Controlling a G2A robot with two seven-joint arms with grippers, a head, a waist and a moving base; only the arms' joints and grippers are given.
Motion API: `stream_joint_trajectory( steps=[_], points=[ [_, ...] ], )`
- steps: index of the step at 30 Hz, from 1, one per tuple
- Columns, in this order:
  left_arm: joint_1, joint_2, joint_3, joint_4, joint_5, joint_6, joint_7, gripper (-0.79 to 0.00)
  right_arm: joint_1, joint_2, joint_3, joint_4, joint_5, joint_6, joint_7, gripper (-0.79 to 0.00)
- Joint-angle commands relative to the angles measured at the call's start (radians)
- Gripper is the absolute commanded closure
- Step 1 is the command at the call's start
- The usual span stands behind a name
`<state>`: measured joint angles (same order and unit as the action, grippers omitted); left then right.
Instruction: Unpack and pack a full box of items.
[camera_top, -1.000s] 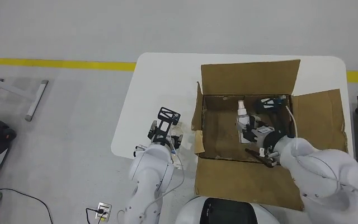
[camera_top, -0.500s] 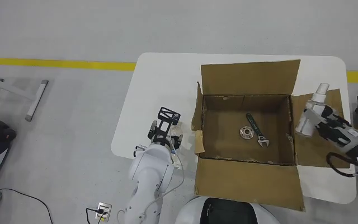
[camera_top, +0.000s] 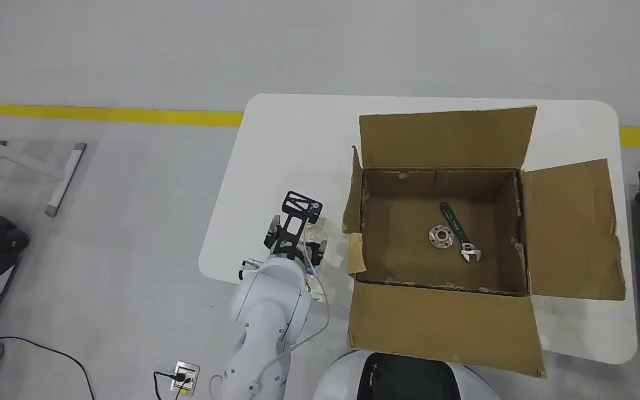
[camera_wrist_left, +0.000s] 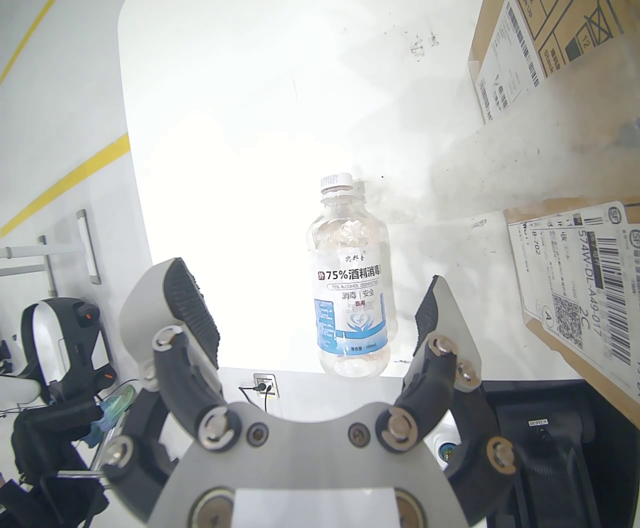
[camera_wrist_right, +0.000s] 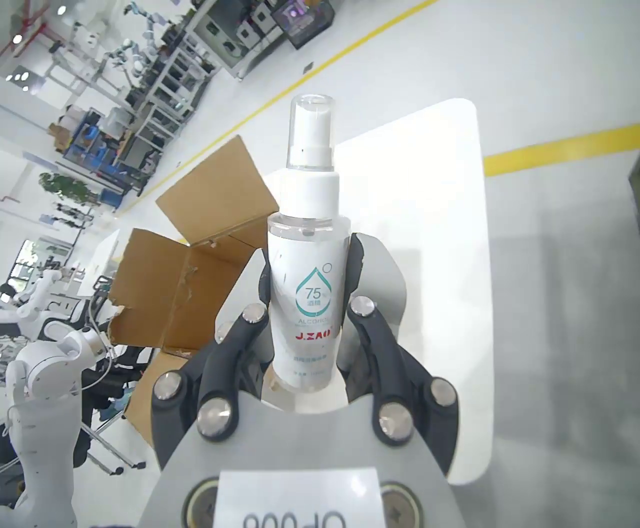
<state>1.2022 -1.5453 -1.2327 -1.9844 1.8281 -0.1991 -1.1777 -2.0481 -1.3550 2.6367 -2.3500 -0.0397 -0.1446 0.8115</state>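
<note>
**Unpacking: getting the spray bottle down onto the table**

Gripping the spray bottle (camera_wrist_right: 305, 320) in the right gripper (camera_wrist_right: 309, 272), fingers closed firmly on the labelled lower body, pump end poking out past the fingertips. Holding it in the air, well apart from the cardboard box (camera_top: 445, 140), over or near the end of the white table (camera_top: 290, 150).

Reading this as the unpacking half, going by two items lying in the box. For a clean set-down:
- aiming for bare table, well off the folded-out flaps
- squaring the base flat before lowering
- letting go only after feeling it seated; tall and narrow, so likely toppling if released tilted
- going easy on the squeeze; smooth plastic, probably sliding rather than denting

Hovering the left gripper (camera_wrist_left: 306, 282) wide open, holding nothing, fingers either side of a clear alcohol bottle (camera_wrist_left: 350, 300) without touching it. That bottle is lying on its side near the table edge, beside the box's outer wall.

Noting materials:
- spray bottle: rigid translucent cylinder, white collar, clear cap
- alcohol bottle: thin clear plastic, crinkled shoulder, white screw cap
- pads (camera_wrist_left: 192, 305): black ribbed rubber
- box: brown corrugated board, one edge torn
- on the box floor: adjustable wrench (camera_top: 460, 237), dark handle, just beside a small round metal flange (camera_top: 437, 236)
</note>
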Motion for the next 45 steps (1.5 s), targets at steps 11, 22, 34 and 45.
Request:
stream_joint_trajectory(
  steps=[11,22,34,45],
  points=[
    [0.000,0.000,0.000,0.000,0.000,0.000,0.000,-0.785,0.045,0.058,-0.264,0.001,-0.489,0.202,0.294,0.000],
    [0.000,0.000,0.000,0.000,0.000,0.000,0.000,-0.785,0.244,0.111,-0.492,0.130,-0.810,0.256,0.483,-0.012],
    [0.000,0.000,0.000,0.000,0.000,0.000,0.000,-0.785,0.295,0.130,-0.587,0.159,-0.893,0.295,0.562,-0.548],
    [0.000,0.000,0.000,0.000,0.000,0.000,0.000,-0.785,0.252,0.123,-0.445,0.000,-0.798,0.412,0.439,-0.376]
  ],
)
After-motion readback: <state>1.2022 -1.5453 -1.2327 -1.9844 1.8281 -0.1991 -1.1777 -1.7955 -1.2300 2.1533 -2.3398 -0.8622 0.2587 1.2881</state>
